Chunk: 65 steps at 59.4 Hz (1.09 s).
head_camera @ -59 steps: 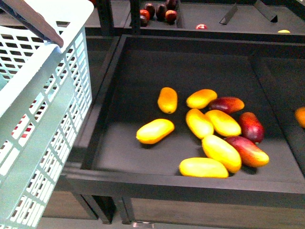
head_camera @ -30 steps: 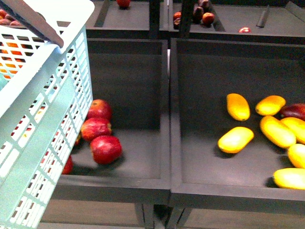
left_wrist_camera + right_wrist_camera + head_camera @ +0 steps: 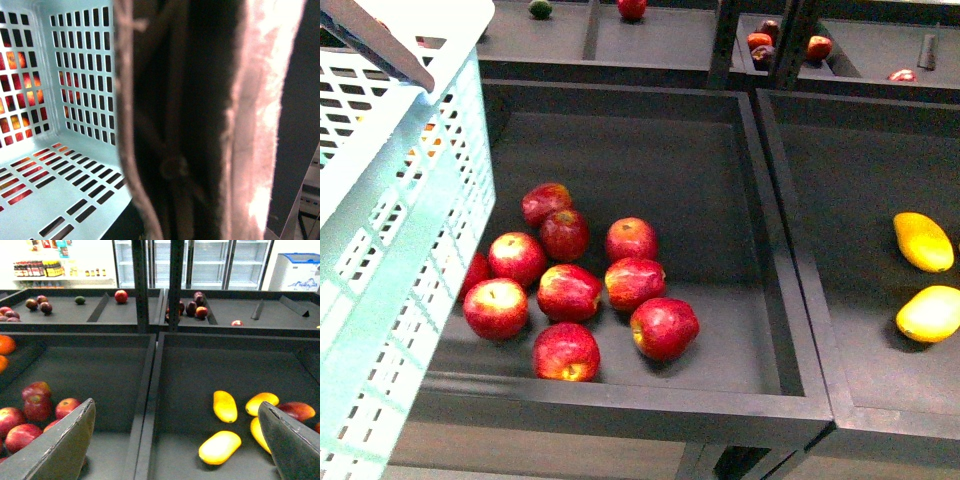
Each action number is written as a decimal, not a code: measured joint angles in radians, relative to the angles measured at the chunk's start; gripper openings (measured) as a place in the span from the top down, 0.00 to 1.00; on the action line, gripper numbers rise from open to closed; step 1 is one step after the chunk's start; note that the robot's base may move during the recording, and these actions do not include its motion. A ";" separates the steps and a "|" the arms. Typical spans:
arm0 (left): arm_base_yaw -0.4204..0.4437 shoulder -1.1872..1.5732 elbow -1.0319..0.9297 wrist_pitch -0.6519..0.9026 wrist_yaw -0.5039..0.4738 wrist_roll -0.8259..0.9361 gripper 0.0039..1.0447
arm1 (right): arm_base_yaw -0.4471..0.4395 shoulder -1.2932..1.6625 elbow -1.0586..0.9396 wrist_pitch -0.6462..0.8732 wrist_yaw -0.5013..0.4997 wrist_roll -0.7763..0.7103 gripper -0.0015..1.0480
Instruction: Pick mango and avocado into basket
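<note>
Right hand (image 3: 176, 405): fingers (image 3: 65, 450) spread wide, nothing between them. It hangs over the divider between two black bins (image 3: 150, 390). You have the mango (image 3: 220, 447) just ahead of it in the right-side bin, nearer the right finger, lying flat on the bin floor, untouched. More mangoes (image 3: 224, 406) lie just beyond it, yellow ones and one reddish.

Left hand: you cannot tell its state. The left wrist view is filled by a dark, blurred mass close to the lens, with the basket (image 3: 75, 75) behind it, its slotted wall and floor showing nothing inside.

Front view: the basket (image 3: 410, 250) stands at the near left, tilted, covering the left edge of the apple bin. Red apples (image 3: 580, 290) lie clustered on that bin's floor. Two mangoes show at the far right edge.

Avocado (image 3: 80, 300): small and dark green, beside some dark fruits in a rear bin on the left side, well apart from both the hand and the basket.

Oranges (image 3: 5, 345) sit in the bin further left. Glass-door fridges (image 3: 200, 260) line the back wall.
</note>
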 joint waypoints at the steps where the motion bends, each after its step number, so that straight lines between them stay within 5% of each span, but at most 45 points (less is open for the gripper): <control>1: 0.000 0.000 0.000 0.000 0.000 0.002 0.87 | 0.000 0.000 0.000 0.000 0.001 0.000 0.08; 13: -0.003 0.013 0.016 -0.048 0.086 0.031 0.87 | 0.000 0.000 0.000 0.000 0.003 0.000 0.08; 19: -0.050 0.136 0.121 -0.157 0.179 0.330 0.87 | 0.000 0.000 0.000 0.000 0.005 0.000 0.08; 32: -0.194 0.486 0.369 -0.137 0.167 0.785 0.87 | 0.000 0.000 0.000 0.000 0.005 0.000 0.08; 50: -0.398 0.731 0.682 -0.184 0.258 0.738 0.87 | 0.000 0.000 0.000 0.000 0.005 0.000 0.08; 65: -0.517 0.755 0.724 -0.189 0.278 0.640 0.87 | 0.000 0.000 0.000 0.000 0.005 0.000 0.08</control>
